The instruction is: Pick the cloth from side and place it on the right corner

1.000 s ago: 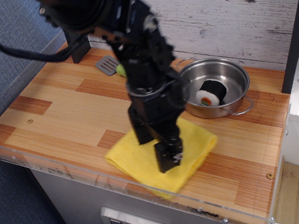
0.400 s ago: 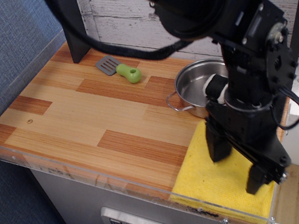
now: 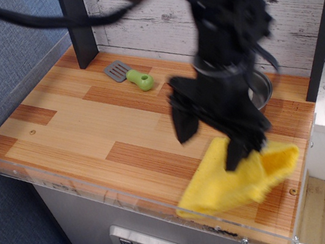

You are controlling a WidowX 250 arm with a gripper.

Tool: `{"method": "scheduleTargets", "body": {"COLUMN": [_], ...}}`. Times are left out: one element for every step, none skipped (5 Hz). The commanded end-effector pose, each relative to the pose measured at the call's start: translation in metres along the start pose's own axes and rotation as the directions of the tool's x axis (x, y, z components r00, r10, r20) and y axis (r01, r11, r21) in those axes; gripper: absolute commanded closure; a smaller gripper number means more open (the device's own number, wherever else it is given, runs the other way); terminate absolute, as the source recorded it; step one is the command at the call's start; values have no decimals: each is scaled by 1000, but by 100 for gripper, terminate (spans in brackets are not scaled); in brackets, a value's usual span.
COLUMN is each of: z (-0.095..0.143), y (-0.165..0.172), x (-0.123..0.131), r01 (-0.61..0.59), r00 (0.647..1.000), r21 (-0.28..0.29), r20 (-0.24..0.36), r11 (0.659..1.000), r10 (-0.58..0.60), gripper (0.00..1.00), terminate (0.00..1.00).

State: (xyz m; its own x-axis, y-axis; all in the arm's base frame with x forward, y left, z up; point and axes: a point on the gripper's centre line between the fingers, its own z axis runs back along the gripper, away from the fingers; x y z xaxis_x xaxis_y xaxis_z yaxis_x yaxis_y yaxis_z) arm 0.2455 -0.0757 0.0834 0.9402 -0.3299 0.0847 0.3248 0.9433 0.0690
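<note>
Here the cloth [image 3: 236,178], bright yellow terry, lies rumpled near the right front of the desk [image 3: 89,124], no longer flat: its right part is bunched and lifted into a thick fold, while its left part slopes down to a point that reaches the clear acrylic edge [image 3: 132,204] along the near side. Just right of the cloth, and close to its lower fold, sits the small dark screw hole [image 3: 293,191] that marks the right corner [image 3: 287,207] of the striped wood top; the cloth stops short of the corner's outer rim.

Directly above the cloth hangs the end effector [image 3: 215,144], black and motion-blurred. One dark finger juts down to the left over bare wood; the other hangs above the cloth, left of the raised yellow fold, without touching it. The two fingers stand apart, and the fold is not pinched: the gripper is open and holds nothing.

Behind the arm, a curved sliver of the steel pan [image 3: 261,89] shows on the far right. Farther left, well apart from the cloth, a green-handled spatula [image 3: 130,75] lies on the far part of the desk, near a dark upright post [image 3: 77,25].
</note>
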Motion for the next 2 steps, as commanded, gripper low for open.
{"method": "scheduleTargets", "body": {"z": [45,55], "y": [13,19], "x": [5,7], "r01": [-55,-79], "r00": [996,994], "r21": [4,3], "r20": [65,76], "r11": [998,997], "r10": [55,79], "gripper": [0,0], "terminate": [0,0]}}
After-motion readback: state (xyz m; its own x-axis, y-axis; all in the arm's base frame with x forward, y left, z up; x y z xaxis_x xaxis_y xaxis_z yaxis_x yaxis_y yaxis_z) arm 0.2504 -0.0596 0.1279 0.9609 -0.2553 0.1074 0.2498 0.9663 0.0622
